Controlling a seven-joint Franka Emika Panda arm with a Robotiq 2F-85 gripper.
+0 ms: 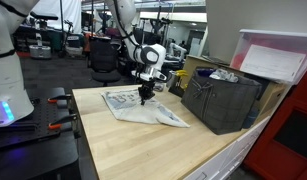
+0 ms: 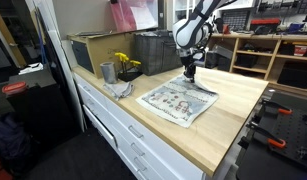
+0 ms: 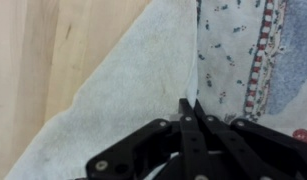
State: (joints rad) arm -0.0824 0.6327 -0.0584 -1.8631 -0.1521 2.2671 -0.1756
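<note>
- The pincer (image 3: 190,108) is shut almost all the way. In the wrist view its two black fingers close on a fold of cloth with a thin gap between them.
- The tips are closed on a patterned cloth (image 3: 123,90). Most likely a thin fold is caught between them.
- The cloth (image 2: 173,100) lies spread about the middle of the tabletop (image 2: 228,120), one corner reaching toward the edge above the drawers. In the wrist view part of it is turned over, so the plain white underside shows beside the printed face.
- In an exterior view the pincer (image 1: 145,97) hangs straight down over the far part of the cloth (image 1: 133,108). A dark bag (image 1: 225,102) stands near, along the tabletop's back edge.
- A metal cup (image 2: 107,72) and yellow flowers (image 2: 124,64) stand by the corner next to the bag, well apart from the pincer.
- Risk, as I judge it: if only a few threads are pinched, the cloth could slip free on any lift or drag, because thin fabric gives shut jaws little to bite.
- With only a thin fold held, a sideways move could bunch the cloth instead of carrying it.
- A wide swing toward the back edge could bring the arm against the bag.
</note>
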